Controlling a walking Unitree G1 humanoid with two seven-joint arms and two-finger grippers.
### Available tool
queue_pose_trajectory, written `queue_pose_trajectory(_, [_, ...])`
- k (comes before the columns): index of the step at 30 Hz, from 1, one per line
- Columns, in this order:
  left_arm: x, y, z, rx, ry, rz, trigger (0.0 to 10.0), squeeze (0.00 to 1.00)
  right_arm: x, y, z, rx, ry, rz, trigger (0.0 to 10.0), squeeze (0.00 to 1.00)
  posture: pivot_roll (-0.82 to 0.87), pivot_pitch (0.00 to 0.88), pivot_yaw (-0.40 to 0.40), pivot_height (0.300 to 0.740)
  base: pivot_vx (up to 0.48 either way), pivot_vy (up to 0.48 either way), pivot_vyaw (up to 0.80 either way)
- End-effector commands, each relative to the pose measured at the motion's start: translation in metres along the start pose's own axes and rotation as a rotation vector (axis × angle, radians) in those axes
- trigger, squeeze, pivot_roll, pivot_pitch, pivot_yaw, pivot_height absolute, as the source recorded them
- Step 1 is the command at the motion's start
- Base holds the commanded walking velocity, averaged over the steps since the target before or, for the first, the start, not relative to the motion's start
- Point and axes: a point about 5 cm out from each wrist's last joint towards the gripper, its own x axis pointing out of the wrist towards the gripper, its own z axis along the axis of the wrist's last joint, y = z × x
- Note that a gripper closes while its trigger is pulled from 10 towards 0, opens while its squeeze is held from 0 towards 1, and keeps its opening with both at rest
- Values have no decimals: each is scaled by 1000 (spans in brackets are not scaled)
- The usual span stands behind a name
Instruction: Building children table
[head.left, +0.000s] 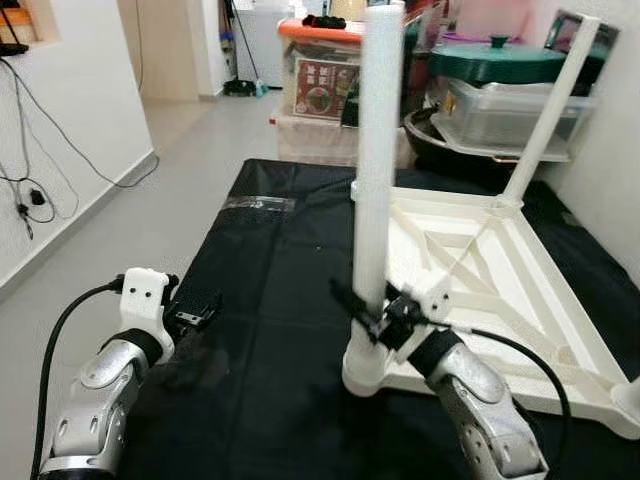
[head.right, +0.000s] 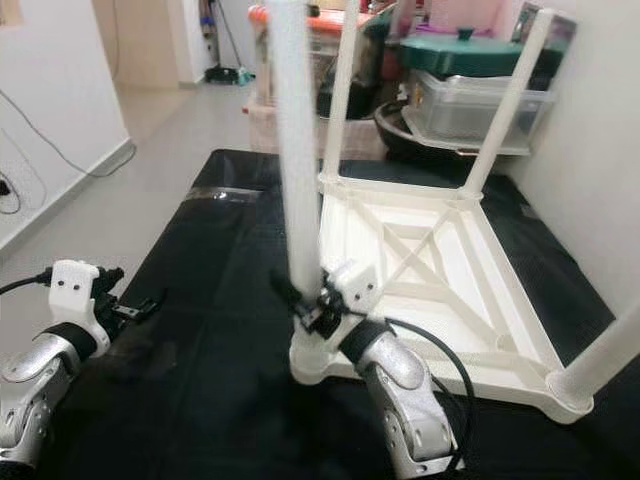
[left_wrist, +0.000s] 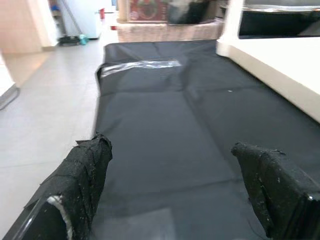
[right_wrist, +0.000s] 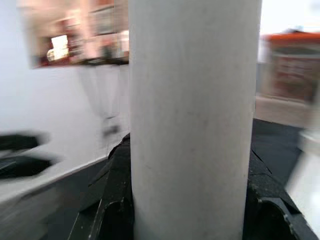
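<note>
Three legs up: the white children's table (head.left: 500, 290) lies upside down on the black mat (head.left: 270, 330), underside ribs showing, legs pointing at the ceiling.
Near leg: a white tube (head.left: 378, 190) stands upright in the near corner socket (head.left: 365, 372), long axis vertical, top running out of the head view.
Right end effector: right end effector (head.right: 308, 300) is low on that near leg just above the socket, black fingers (right_wrist: 117, 200) closed around the tube on both sides, tube pressed between them.
Left end effector: left end effector (left_wrist: 175, 190) hovers over bare mat off to the robot's left, well apart from the table, fingers spread wide and holding nothing.
Far legs: a second leg (head.right: 505, 105) rises from the far right corner, leaning a little outward; a third (head.right: 342, 95) stands at the far left corner; a fourth (head.right: 610, 365) angles out at the near right corner.
Mat: dark sheet spread over a work table (head.left: 130, 230), with a strip of clear tape (head.left: 260, 204) at its far left part.
Behind the table: stacked plastic storage boxes (head.left: 320, 85), a clear tub with a green lid (head.left: 495, 62) on top, and a dark basin (head.left: 440, 140), crowding the mat's far edge.
Right side: a white wall (head.right: 590, 170) runs close along the table's right edge.
Left side: cables (head.left: 30, 190) hang down the left wall.
</note>
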Motion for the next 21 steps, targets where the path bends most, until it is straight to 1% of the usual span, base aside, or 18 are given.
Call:
queue_pose_trajectory(1, [-2, -1, -2, 6, 1, 2, 10000, 1000, -16, -22, -26, -1, 160, -152, 0, 0, 164, 0, -70, 740, 0, 0, 0])
queue_pose_trajectory(4, [-2, 0, -2, 7, 4, 4, 10000, 1000, -21, -28, -30, -58, 192, -251, 0, 0, 160, 0, -67, 740, 0, 0, 0])
queue_pose_trajectory(6, [-2, 0, -3, 7, 5, 4, 10000, 1000, -22, -29, -31, -64, 196, -272, 0, 0, 160, 0, -67, 740, 0, 0, 0])
queue_pose_trajectory(8, [-1, 2, -2, 10, 5, 4, 10000, 1000, -29, -38, -33, -28, 188, -421, 0, 0, 152, 0, -62, 740, 0, 0, 0])
queue_pose_trajectory(9, [0, 2, -2, 11, 5, 4, 10000, 1000, -32, -40, -33, -19, 184, -472, 0, 0, 152, 0, -62, 740, 0, 0, 0])
queue_pose_trajectory(10, [2, 1, -2, 11, 2, 0, 10000, 1000, -38, -41, -28, 6, 121, -526, 0, 0, 136, 0, -54, 740, 0, 0, 0])
queue_pose_trajectory(11, [2, 1, -2, 11, 2, 0, 10000, 1000, -38, -41, -28, 6, 121, -526, 0, 0, 136, 0, -54, 740, 0, 0, 0])
queue_pose_trajectory(12, [4, -1, -1, 10, -1, -5, 10000, 1000, -43, -41, -21, 29, 49, -580, 0, 0, 136, 0, -54, 740, 0, 0, 0])
queue_pose_trajectory(16, [5, -1, -1, 10, -2, -6, 10000, 1000, -45, -40, -19, 34, 32, -596, 0, 0, 136, 0, -54, 740, 0, 0, 0])
queue_pose_trajectory(19, [7, -3, -1, 6, -9, -14, 10000, 1000, -40, -38, -13, 52, -5, -575, 0, 0, 133, 0, -48, 740, 0, 0, 0])
queue_pose_trajectory(21, [12, -6, 3, -20, -34, -29, 10000, 1000, -31, -39, -3, 67, -42, -565, 0, 0, 130, 0, -43, 740, 0, 0, 0])
